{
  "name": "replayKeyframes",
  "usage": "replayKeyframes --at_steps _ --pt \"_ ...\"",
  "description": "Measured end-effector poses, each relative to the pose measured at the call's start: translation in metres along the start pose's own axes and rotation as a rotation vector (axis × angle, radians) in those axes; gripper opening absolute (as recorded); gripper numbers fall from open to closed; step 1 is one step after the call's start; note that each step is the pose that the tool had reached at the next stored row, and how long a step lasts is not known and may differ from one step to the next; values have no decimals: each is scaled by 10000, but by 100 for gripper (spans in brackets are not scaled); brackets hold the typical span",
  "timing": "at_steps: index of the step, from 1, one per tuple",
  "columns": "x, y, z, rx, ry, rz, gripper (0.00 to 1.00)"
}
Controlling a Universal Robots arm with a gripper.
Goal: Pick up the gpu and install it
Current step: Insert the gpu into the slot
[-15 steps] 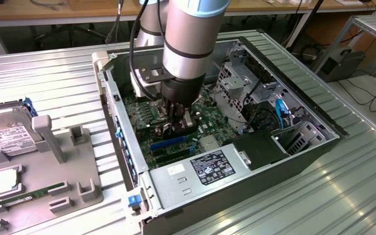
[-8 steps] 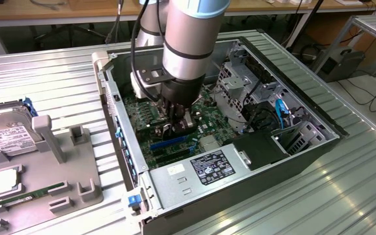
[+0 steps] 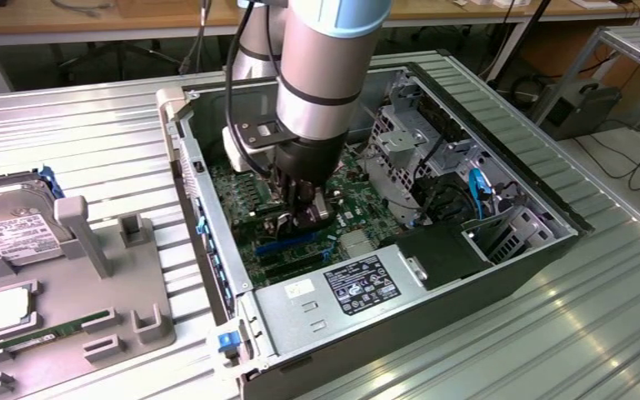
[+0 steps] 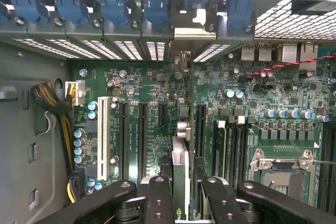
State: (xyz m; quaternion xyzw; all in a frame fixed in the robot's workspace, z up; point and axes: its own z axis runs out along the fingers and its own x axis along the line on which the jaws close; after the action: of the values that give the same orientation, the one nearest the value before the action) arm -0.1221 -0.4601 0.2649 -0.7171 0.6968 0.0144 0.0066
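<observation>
Claw (image 4: 182, 196) pinches the gpu (image 4: 179, 169) upright between black motherboard slots (image 4: 143, 140), blue clips (image 4: 156, 6) lining the case wall nearby

The arm (image 3: 326, 58) drops steeply into the open case (image 3: 442, 317) from above. Its silver link, capped in blue, leans a little toward the exterior view's left on the way down. Below the link sits the black wrist (image 3: 303, 162), with a pale camera bracket (image 3: 247, 137) fixed to the side facing the exterior view's left. The gripper (image 3: 303, 223) points down, deep inside the case and near the middle of it. In the wrist view the gripper (image 4: 185, 182) has its two black fingers (image 4: 157, 198) standing parallel, with the outer links drawn in. The fingers are closed on the gpu (image 4: 179, 161), which is held upright and edge-on between them.
</observation>
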Motion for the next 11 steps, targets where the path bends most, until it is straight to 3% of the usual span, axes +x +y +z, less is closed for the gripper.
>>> replayKeyframes --at_steps 11 --pt "3 2 42 -2 1 0 26"
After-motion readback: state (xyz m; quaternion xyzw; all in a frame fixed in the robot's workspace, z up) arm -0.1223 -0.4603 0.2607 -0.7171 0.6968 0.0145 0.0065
